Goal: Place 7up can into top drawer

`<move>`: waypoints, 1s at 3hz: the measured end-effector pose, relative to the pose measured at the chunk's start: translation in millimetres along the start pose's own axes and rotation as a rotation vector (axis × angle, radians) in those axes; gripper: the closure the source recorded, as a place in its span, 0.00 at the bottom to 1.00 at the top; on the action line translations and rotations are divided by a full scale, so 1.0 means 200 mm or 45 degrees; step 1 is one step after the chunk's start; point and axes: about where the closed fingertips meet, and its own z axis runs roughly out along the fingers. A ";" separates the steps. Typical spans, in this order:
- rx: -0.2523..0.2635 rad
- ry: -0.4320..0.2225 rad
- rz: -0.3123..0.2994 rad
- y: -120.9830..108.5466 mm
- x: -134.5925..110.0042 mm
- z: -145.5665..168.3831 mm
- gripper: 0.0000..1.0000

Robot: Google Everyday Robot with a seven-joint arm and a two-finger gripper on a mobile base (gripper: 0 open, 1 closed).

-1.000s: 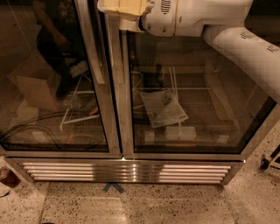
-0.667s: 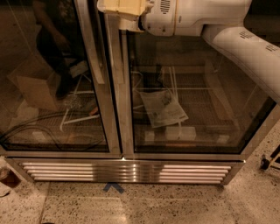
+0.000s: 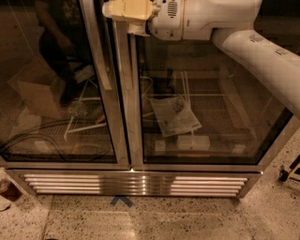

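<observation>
High at the top edge, over the seam between fridge doors (image 3: 206, 117), gripper (image 3: 127, 10) on white arm (image 3: 262, 51); cannot tell whether spread or closed.

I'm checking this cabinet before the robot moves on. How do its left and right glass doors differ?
The left door carries a long upright handle by its inner edge; the right door does too. A printed paper lies behind the right door; the left shows a person's figure. Both are metal-framed glass. The gripper is at the top, over the seam between them.

White arm (image 3: 255, 51) from right, gripper (image 3: 124, 10) seemingly at top edge
</observation>
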 end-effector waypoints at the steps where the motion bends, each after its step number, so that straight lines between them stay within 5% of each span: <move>1: 0.000 -0.005 0.000 0.02 0.00 0.00 0.54; 3: 0.001 -0.013 -0.002 0.03 0.00 0.01 0.62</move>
